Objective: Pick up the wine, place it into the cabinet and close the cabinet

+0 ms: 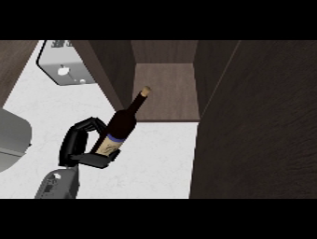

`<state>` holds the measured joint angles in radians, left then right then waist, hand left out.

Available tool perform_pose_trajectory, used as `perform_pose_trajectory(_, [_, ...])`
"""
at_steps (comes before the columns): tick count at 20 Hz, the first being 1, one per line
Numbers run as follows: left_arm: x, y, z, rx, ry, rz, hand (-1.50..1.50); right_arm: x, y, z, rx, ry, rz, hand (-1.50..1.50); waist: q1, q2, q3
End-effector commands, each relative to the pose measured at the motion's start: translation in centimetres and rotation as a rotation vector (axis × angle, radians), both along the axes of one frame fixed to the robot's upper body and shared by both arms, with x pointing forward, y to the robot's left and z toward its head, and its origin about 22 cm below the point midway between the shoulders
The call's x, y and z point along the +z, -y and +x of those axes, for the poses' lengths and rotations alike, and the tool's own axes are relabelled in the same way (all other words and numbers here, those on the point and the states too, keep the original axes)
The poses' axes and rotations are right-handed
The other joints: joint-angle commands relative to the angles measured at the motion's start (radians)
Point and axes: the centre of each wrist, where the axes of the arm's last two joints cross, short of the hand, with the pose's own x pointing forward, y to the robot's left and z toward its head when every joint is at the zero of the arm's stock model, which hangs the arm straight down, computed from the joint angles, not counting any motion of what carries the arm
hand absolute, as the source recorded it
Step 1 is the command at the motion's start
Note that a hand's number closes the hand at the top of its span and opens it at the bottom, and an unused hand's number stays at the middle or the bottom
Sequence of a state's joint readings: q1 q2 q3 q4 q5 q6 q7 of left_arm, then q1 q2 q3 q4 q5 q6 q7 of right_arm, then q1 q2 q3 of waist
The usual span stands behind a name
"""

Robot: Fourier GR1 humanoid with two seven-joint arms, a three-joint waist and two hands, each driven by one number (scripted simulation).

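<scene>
We see our left hand (pixel 84 144) with fingers and thumb curled round the lower body of the wine bottle (pixel 120 128), holding it tilted above the white counter (pixel 158 154), its neck leaning toward the open cabinet (pixel 165 88) at the counter's far edge. A toaster (pixel 63 65) sits near the far left corner. The dark cabinet door (pixel 265 126) stands at the counter's right side.
</scene>
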<state>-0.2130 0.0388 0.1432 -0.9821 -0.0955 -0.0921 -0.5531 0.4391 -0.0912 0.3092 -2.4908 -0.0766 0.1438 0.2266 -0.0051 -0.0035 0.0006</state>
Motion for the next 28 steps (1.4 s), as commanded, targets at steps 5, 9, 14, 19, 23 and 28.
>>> perform_pose_trajectory(5, [3.8,6.6,3.0,0.015,-0.021,0.022,1.5,1.1,0.8,-1.2,0.024,0.013,0.034,-1.5,-0.009,0.002,0.0])
perform_pose_trajectory(9, [5.2,7.7,4.9,-0.009,-0.012,0.091,1.5,2.5,0.7,-1.7,0.028,0.029,0.041,-1.5,-0.01,0.003,-0.001])
perform_pose_trajectory(14, [6.3,9.6,5.6,-0.009,0.009,0.199,1.5,2.0,0.8,-0.8,0.028,0.042,0.038,-1.5,-0.012,0.005,-0.001])
perform_pose_trajectory(19, [6.6,10.9,5.2,0.003,-0.019,0.182,1.5,1.5,0.7,-1.9,0.035,0.027,0.054,-1.5,-0.03,0.002,0.0])
perform_pose_trajectory(23, [9.5,12.8,7.0,-0.007,-0.038,0.151,1.5,1.5,0.3,-0.4,0.042,0.036,0.037,-1.5,-0.042,0.01,-0.002])
perform_pose_trajectory(28, [8.5,13.3,6.3,0.063,-0.059,0.186,1.5,0.3,0.4,-0.8,0.054,0.044,0.046,-1.5,-0.071,0.004,0.0])
